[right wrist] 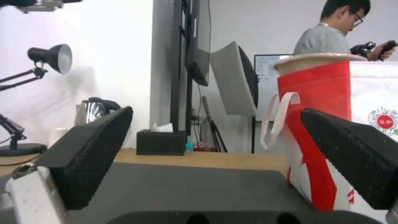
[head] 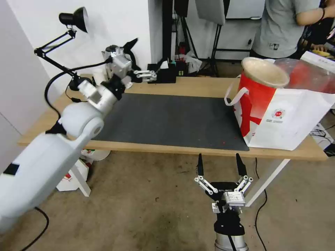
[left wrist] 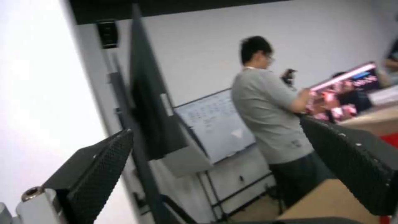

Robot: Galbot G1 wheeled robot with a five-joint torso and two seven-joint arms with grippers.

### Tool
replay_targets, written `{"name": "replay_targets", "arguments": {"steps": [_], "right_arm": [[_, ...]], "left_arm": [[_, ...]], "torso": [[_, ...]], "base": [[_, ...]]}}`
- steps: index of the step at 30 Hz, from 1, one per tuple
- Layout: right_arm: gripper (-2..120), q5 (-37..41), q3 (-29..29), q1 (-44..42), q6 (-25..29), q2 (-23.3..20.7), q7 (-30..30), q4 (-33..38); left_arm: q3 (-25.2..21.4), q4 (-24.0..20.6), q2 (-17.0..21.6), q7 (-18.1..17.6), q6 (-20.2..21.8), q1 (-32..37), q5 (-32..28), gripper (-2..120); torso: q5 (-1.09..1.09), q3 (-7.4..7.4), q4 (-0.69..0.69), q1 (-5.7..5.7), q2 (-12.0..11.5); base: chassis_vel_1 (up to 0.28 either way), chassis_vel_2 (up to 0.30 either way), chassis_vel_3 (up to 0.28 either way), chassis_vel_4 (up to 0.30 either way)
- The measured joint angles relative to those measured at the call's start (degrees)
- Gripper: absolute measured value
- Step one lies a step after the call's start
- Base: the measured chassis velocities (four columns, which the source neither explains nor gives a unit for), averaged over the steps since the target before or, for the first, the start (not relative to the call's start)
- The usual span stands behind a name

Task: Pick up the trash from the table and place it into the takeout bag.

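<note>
Trash looks all packed, going by the head view: the beige bowl (head: 265, 71) sticks out of the top of the bag (head: 279, 111), and something red and see-through sits in the bag beside it, too blurry to name. The bag stands at the right end of the table (head: 195, 87), partly on the dark mat (head: 167, 118), and the mat is bare. So the job seems to be at its last step, and I think the next move only calls for the arms to pull back without bumping the bag. The left gripper (head: 134, 57) is up high over the far left of the table, near the lamp (head: 75, 17) and the black box (head: 164, 73), and it holds nothing. The right gripper (head: 220, 164) hangs low in front of the table, fingers wide apart, empty too. From the left wrist, both black fingers (left wrist: 99, 165) stand far apart with only the room between them. From the right wrist, the fingers (right wrist: 89, 149) are also wide apart, and past them stands the bag (right wrist: 323, 93), white with a red side, a loop handle (right wrist: 278, 118) hanging down and the bowl's rim (right wrist: 319, 57) on top.
</note>
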Motion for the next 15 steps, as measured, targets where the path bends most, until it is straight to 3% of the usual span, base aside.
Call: {"name": "replay_targets", "arguments": {"steps": [7, 15], "right_arm": [[100, 0.0, 0.0, 0.0, 0.0, 0.0, 0.0, 0.0], [100, 0.0, 0.0, 0.0, 0.0, -0.01, 0.0, 0.0]], "left_arm": [[-9.48, -4.68, -3.83, -3.74, -1.75, 12.69, 3.36, 100], [-15.16, -8.07, -7.79, -5.47, -3.16, 20.24, 5.55, 100]], "torso": [[0.0, 0.0, 0.01, 0.01, 0.0], [0.0, 0.0, 0.0, 0.01, 0.0]], "base": [[0.0, 0.0, 0.0, 0.0], [0.0, 0.0, 0.0, 0.0]]}}
